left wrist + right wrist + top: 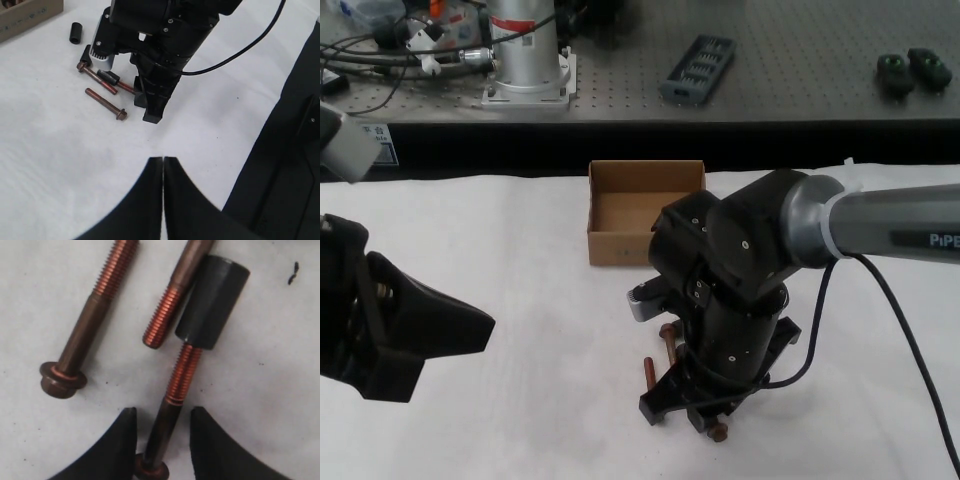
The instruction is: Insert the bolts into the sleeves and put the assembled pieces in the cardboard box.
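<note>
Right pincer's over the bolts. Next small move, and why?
Probably shut the right pincer on the bolt between its open jaws: that bolt's threaded end seems already inside the black sleeve, so it looks ready for the cardboard box.

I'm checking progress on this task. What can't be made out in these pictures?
- High view: the right arm hides most of the bolts.
- Left wrist view: the cardboard box is cut by the edge; contents unclear.
- Right wrist view: the sleeved bolt has its head cut by the edge.
</note>
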### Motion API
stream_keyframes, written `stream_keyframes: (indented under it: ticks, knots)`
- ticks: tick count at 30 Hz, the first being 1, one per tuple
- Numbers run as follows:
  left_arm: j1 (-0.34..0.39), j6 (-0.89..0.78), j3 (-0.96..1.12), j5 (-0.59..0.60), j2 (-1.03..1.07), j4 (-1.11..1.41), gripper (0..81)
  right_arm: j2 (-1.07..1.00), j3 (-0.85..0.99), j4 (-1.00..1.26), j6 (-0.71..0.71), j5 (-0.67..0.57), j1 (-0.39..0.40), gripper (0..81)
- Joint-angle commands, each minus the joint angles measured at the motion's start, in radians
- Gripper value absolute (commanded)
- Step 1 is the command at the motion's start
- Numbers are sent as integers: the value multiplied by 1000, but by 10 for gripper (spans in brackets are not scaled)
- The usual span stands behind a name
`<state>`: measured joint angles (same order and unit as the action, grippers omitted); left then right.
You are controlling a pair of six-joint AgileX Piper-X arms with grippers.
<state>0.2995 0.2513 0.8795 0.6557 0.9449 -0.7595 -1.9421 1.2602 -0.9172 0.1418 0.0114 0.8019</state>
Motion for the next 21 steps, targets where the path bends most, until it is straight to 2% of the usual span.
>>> stream_keyframes:
  ticks: [1, 5, 10, 13, 21]
  knots:
    - [-1, 24, 2, 0, -8, 6, 6, 1, 11, 4, -8, 2, 2, 274]
    - [-1, 24, 2, 0, -8, 6, 6, -1, 11, 4, -8, 1, 2, 245]
    - [-1, 26, 2, 0, -8, 6, 6, -1, 11, 4, -15, 1, 2, 29]
    - [-1, 26, 2, 0, -8, 6, 6, -1, 11, 6, -59, 12, 2, 29]
    - [-1, 26, 2, 0, -8, 6, 6, -1, 11, -90, -297, 192, -25, 29]
